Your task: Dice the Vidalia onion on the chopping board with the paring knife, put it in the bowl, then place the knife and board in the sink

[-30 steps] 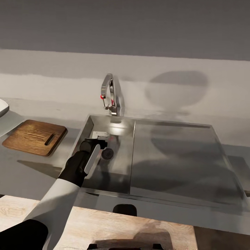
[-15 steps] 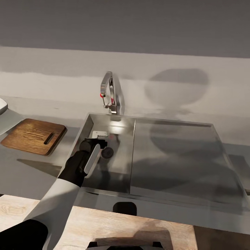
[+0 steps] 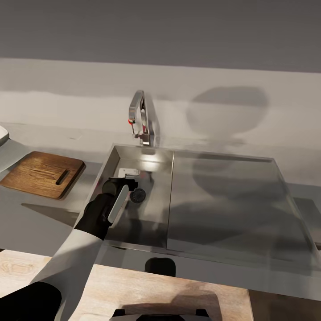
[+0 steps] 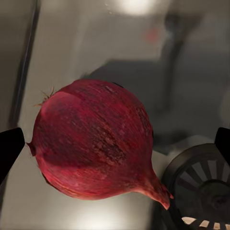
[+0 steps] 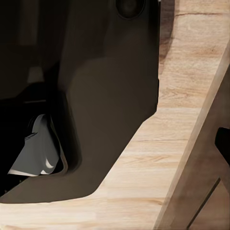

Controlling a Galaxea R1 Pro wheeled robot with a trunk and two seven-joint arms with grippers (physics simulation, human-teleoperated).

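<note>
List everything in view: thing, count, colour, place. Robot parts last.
onion: one, dark red, on the sink floor beside the drain, between the open left fingers
sink: one, grey metal, set in the countertop, basin at left and flat drainer at right
drain: one, dark round, in the basin floor
tap: one, chrome with a red knob, behind the basin
board: one, brown wood with a slot, on the countertop left of the sink
bowl: one, white, only its edge visible at the far left
countertop: one, grey, around the sink
floor: pale wood, below the counter
left gripper: one, black, lowered into the basin, open around the onion
</note>
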